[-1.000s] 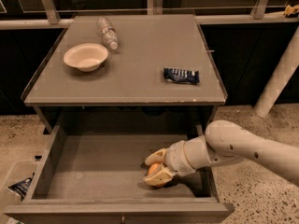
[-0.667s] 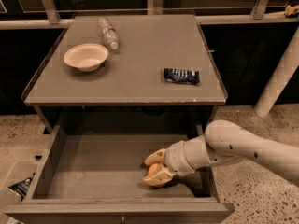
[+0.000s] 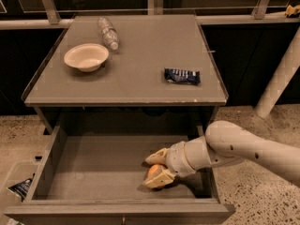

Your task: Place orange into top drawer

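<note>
The top drawer (image 3: 84,172) stands pulled out below the table, wide and shallow with a flat grey-brown bottom. My gripper (image 3: 157,168) reaches in from the right, low over the drawer's right front part. Its two pale fingers sit on either side of the orange (image 3: 154,171), which shows between them just above or on the drawer floor. The fingers are opening around the orange. Part of the fruit is hidden by the lower finger.
On the table top (image 3: 136,74) lie a white bowl (image 3: 86,56), a clear plastic bottle (image 3: 108,32) on its side and a dark blue snack wrapper (image 3: 182,75). A white post (image 3: 281,74) stands at the right. A packet (image 3: 19,188) lies on the floor at left.
</note>
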`<state>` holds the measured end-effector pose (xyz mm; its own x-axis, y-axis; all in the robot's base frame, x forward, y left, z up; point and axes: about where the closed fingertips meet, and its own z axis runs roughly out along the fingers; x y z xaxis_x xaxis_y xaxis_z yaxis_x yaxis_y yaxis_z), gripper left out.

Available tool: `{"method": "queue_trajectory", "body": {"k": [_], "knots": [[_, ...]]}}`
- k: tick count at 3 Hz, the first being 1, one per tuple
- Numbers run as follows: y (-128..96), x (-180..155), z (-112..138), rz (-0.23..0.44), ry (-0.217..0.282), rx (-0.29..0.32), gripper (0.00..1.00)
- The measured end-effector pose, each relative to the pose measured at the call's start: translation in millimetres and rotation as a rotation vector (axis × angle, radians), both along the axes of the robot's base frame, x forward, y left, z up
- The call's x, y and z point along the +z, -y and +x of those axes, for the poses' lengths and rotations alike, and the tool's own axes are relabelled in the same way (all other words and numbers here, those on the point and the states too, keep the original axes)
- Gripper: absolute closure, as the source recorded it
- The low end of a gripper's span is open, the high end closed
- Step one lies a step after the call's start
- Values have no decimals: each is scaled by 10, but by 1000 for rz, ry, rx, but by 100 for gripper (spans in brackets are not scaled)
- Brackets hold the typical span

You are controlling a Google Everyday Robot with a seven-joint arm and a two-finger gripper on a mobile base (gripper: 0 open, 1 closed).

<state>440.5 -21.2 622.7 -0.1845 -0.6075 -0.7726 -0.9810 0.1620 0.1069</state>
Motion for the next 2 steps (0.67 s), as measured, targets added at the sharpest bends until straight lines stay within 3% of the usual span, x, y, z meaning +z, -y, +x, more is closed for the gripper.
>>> {"method": "queue_trajectory", "body": {"k": [1, 2], "knots": [[0, 0, 0, 0, 0, 0, 0], [0, 0, 0, 0, 0, 0, 0]]}}
